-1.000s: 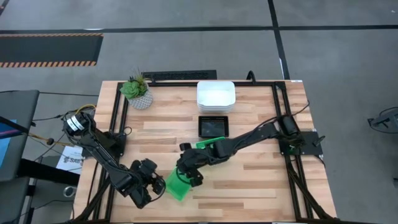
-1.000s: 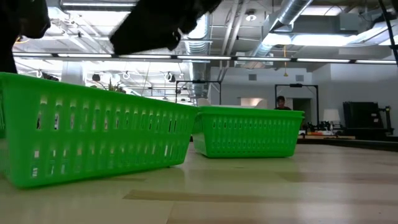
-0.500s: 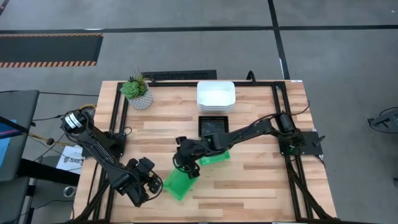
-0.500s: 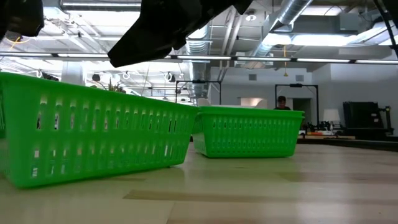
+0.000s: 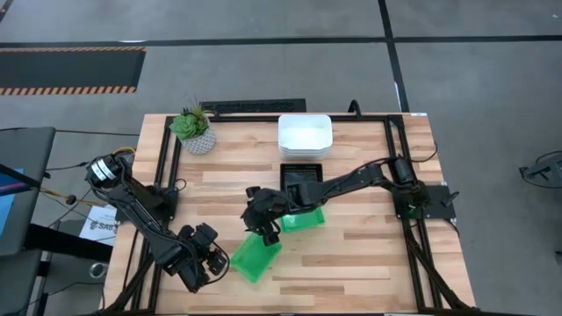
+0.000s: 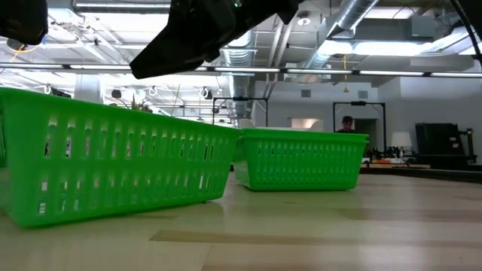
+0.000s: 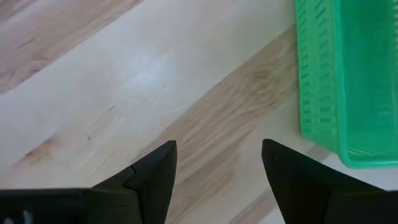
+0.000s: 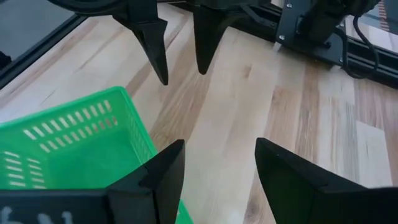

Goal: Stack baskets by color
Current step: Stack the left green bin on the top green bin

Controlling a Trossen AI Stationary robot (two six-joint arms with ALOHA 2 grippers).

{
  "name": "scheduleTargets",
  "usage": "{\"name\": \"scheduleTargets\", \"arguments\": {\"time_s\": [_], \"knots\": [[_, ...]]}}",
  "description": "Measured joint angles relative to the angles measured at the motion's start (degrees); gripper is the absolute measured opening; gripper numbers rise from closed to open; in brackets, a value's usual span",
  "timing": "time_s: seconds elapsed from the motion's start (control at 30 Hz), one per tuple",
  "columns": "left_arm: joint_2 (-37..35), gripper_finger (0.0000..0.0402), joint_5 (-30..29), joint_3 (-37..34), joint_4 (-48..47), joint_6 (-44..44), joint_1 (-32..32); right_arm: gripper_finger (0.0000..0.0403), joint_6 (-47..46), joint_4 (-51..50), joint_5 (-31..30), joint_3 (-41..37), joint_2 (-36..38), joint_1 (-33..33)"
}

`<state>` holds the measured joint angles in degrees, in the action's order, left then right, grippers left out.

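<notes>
Butcher-block planks form the table (image 5: 351, 263), which is framed by black rails and seen from above on a grey floor. Toward the far edge, a white basket stack (image 5: 305, 134) is set, with a black basket (image 5: 301, 175) just in front of it; how many trays each stack holds cannot be counted. A potted plant (image 5: 194, 129) is placed at the far left corner. One green basket (image 5: 250, 262) is seen near the front edge, and a second green basket (image 5: 306, 218) is partly hidden beneath the right arm. The right gripper (image 5: 264, 230) is held above the table between the two green baskets, its jaws spread and nothing gripped between them. The left gripper (image 5: 213, 261) is kept low beside the nearer green basket, its jaws likewise spread and holding nothing. From table height, only part of the room is blocked by green mesh walls, and a person (image 6: 346, 124) is barely made out far behind.
</notes>
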<state>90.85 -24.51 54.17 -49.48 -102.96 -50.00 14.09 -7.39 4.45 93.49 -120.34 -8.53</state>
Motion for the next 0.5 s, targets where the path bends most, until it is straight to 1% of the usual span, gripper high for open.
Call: {"name": "scheduleTargets", "arguments": {"time_s": [0.1,0.17,0.27,0.37,0.5], "knots": [[0.0,0.0224,0.0,0.0,0.5,0.0,0.0,0.0219,0.1,0.9,0.6,0.1,-0.8,0.4],[0.0,0.0224,0.0,0.0,0.7,0.0,0.0,0.0219,0.1,-0.3,1.0,-0.1,-1.0,0.5],[0.1,0.0224,0.1,0.0,0.9,0.0,0.0,0.0219,0.1,1.2,1.8,0.2,-1.8,0.8],[0.1,0.0224,0.2,0.0,0.9,0.2,0.0,0.0219,0.1,-0.4,1.8,-0.2,-2.5,0.8],[0.1,0.0224,0.0,0.0,1.0,0.2,0.0,0.0219,-0.1,0.8,1.8,0.1,-3.3,0.8]]}}
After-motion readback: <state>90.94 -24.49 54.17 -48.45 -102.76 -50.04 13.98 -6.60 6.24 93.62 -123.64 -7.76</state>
